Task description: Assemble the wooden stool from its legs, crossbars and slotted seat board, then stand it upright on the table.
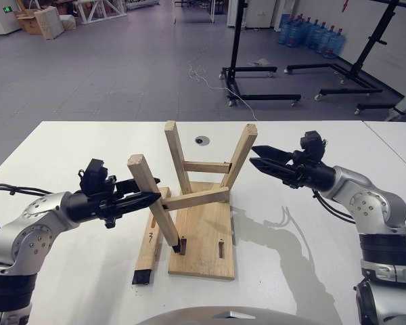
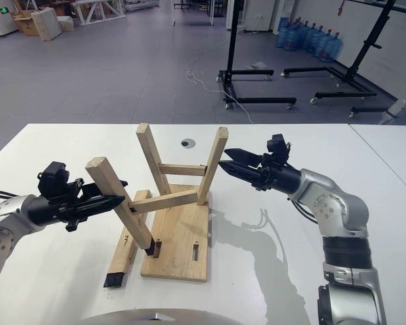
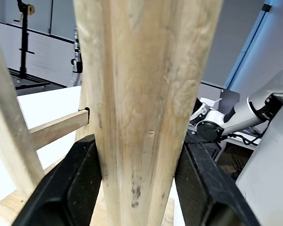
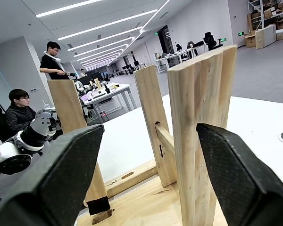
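Observation:
The slotted seat board (image 1: pixel 206 237) lies flat mid-table. Two legs (image 1: pixel 178 156) (image 1: pixel 240 154) stand up from it, joined by a short crossbar (image 1: pixel 206 166). A third leg (image 1: pixel 152 200) leans over the board's left side with its foot by a slot, and a crossbar (image 1: pixel 197 198) juts from it, its right end free. My left gripper (image 1: pixel 157 198) is shut on this leaning leg, whose wood sits between the fingers (image 3: pixel 70 183). A fourth leg (image 1: pixel 147 245) lies flat beside the board. My right gripper (image 1: pixel 257 156) is open, its tips just right of the right leg (image 4: pixel 203 141).
A round cable hole (image 1: pixel 201 140) sits in the white table (image 1: pixel 88 142) behind the stool parts. A second table (image 1: pixel 396 139) adjoins at the right. Black wheeled stands (image 1: pixel 257 74) are on the floor beyond. Bare tabletop lies right of the board.

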Robot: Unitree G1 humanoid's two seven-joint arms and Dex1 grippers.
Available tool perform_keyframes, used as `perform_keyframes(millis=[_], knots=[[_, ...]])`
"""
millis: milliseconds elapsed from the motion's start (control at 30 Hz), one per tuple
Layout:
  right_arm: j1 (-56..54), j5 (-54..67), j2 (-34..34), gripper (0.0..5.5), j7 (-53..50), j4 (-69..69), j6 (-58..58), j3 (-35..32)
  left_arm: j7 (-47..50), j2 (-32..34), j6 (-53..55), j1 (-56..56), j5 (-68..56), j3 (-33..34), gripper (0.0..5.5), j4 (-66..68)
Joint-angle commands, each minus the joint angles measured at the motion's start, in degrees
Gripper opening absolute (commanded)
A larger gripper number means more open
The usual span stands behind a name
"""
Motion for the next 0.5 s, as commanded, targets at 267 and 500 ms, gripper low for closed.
perform_keyframes(millis=[267,500], knots=[[-0.6,-1.6,0.6,3.61,-0.2,0.9,-0.7,0.9,0.3,-0.1,4.0,-2.4,-1.6,-0.6,2.07,-1.4],[-1.3,-2.3,1.2,3.61,0.0,1.6,-1.4,1.7,-2.0,0.6,2.3,-2.8,4.1,-3.3,2.06,1.1]])
